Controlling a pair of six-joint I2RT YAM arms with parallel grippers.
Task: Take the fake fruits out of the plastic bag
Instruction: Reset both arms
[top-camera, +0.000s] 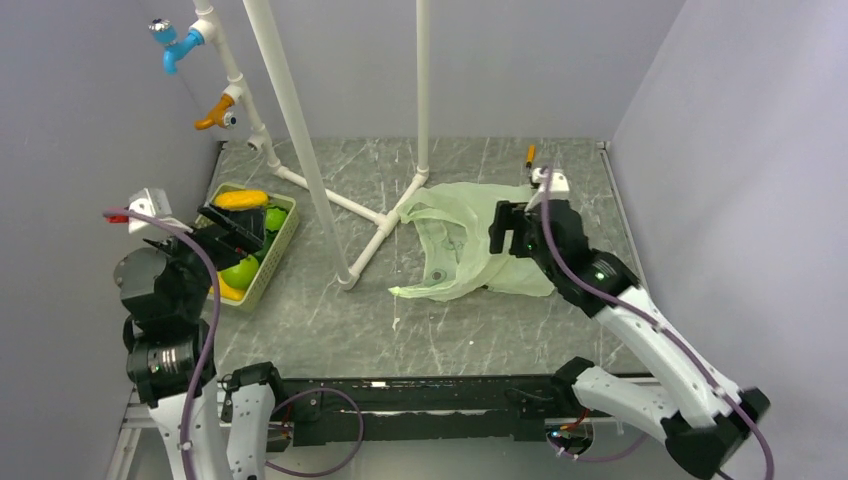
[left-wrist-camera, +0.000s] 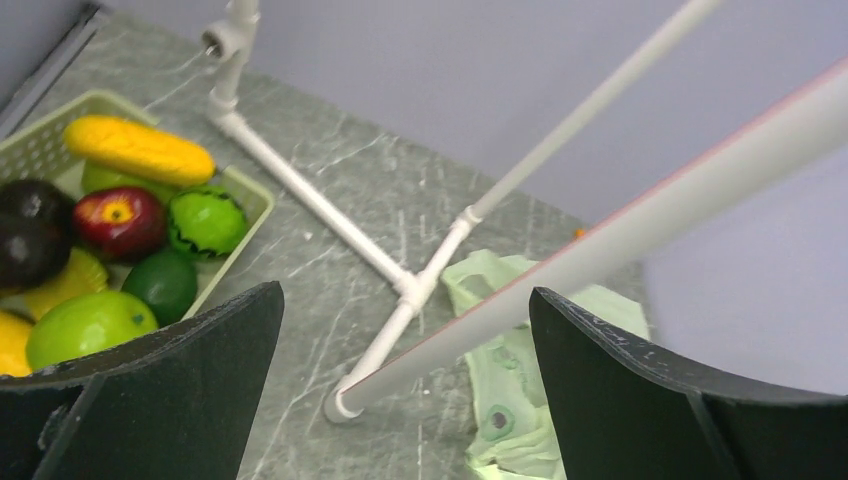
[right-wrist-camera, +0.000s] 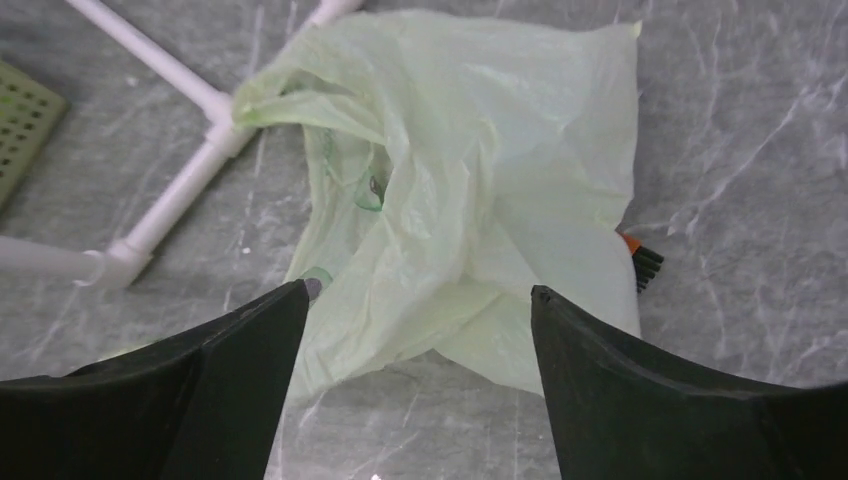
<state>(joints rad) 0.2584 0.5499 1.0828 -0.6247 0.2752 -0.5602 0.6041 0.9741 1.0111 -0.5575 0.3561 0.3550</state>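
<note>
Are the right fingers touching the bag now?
Cannot tell. Right wrist view: the open right gripper straddles the plastic bag, fingers overlapping its lower edge, no contact or gap plain.

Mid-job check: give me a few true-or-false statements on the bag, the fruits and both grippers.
1. The plastic bag lies on the table. True.
2. The fingers of the right gripper are shut on the bag. False: they stand open above it, holding nothing.
3. The fake fruits sit in the basket. True.
4. The left gripper holds a yellow fruit. False: it is open and empty.
</note>
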